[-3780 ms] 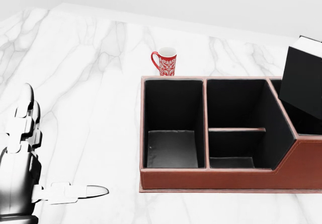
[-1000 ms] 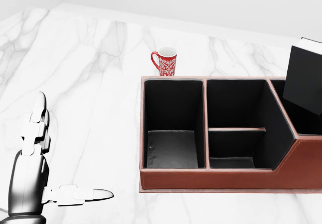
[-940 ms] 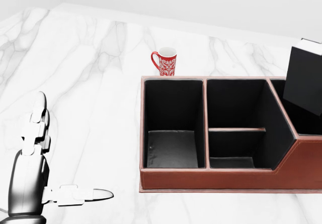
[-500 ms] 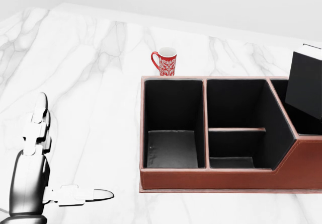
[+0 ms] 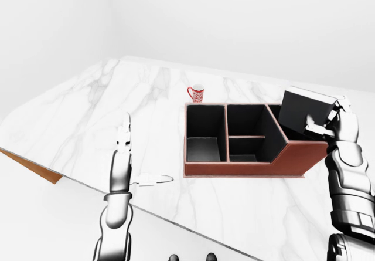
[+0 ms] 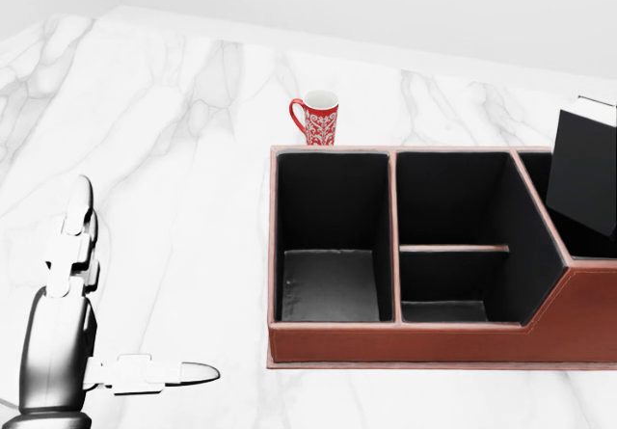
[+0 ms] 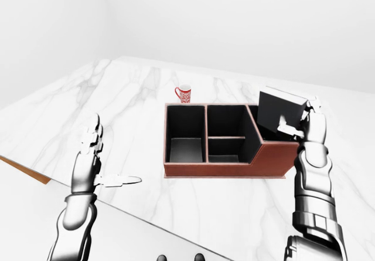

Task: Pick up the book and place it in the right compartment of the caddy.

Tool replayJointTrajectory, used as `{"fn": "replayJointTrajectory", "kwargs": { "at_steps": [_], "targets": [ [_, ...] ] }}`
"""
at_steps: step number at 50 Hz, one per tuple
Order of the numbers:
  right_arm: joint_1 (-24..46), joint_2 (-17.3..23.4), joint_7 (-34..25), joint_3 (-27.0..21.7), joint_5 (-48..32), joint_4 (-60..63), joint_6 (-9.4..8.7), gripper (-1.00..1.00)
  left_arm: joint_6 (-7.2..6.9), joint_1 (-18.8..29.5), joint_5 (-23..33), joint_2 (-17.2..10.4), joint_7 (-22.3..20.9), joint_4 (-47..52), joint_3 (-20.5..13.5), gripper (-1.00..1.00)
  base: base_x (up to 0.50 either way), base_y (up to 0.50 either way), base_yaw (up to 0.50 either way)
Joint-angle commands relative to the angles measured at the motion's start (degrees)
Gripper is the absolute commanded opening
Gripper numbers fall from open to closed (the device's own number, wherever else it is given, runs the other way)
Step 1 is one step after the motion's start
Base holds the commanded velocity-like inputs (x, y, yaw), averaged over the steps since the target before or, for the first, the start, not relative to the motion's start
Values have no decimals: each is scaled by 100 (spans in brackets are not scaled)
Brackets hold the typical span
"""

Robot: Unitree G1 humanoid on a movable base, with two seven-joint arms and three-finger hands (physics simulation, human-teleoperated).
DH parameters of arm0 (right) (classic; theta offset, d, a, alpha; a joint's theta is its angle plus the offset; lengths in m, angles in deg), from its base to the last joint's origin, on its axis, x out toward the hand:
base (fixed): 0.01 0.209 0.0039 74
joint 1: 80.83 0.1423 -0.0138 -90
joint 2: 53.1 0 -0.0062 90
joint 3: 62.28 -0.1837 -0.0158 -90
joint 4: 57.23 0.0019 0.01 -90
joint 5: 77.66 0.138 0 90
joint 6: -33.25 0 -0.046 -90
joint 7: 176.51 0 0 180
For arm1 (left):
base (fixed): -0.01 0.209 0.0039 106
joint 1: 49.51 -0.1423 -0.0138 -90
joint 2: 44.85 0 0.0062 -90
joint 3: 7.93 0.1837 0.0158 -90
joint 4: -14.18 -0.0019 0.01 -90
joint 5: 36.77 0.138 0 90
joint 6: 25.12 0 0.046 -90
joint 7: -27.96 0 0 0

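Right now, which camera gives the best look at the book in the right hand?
The right-eye view: it shows the whole book tilted above the caddy's right compartment, with the right hand gripping its edge. The left-eye view shows nearly the same. The head view cuts the book off at its right edge and misses the hand.

The caddy (image 6: 415, 337) stands on the table (image 6: 174, 159). The mug (image 6: 316, 119) stands just above the caddy's upper left corner in the head view. The book (image 7: 280, 115) is tilted over the caddy's right compartment, gripped by the right robot hand (image 7: 309, 126).
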Motion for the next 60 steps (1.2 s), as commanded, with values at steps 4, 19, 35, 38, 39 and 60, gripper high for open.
{"fn": "replayJointTrajectory", "kwargs": {
  "at_steps": [4, 19, 35, 38, 39, 60],
  "targets": [
    [103, 38, 126, -17, 92, -159, 0, -100, 0, -9, 27, -7, 10, -23, 2, 100, 0, 0, 0],
    [51, 43, 137, -27, 95, -121, 0, -100, 0, -17, 46, -4, 20, -62, 6, 100, 0, 0, 0],
    [58, 53, 134, -28, 71, -179, 0, -100, 0, -4, 55, -10, 29, -146, -2, 100, 0, 0, 0],
    [56, 68, 141, -39, 60, -166, 0, -100, 0, -4, 67, -7, 25, -130, 7, 100, 0, 0, 0],
    [56, 70, 137, -47, 72, -154, 0, -100, 0, 1, 57, -12, 30, -165, -1, 100, 0, 0, 0],
    [104, 80, 192, -26, 28, -164, 0, 100, 0, 13, 133, -10, 43, -153, 28, 100, 0, 0, 0]
  ]
}}
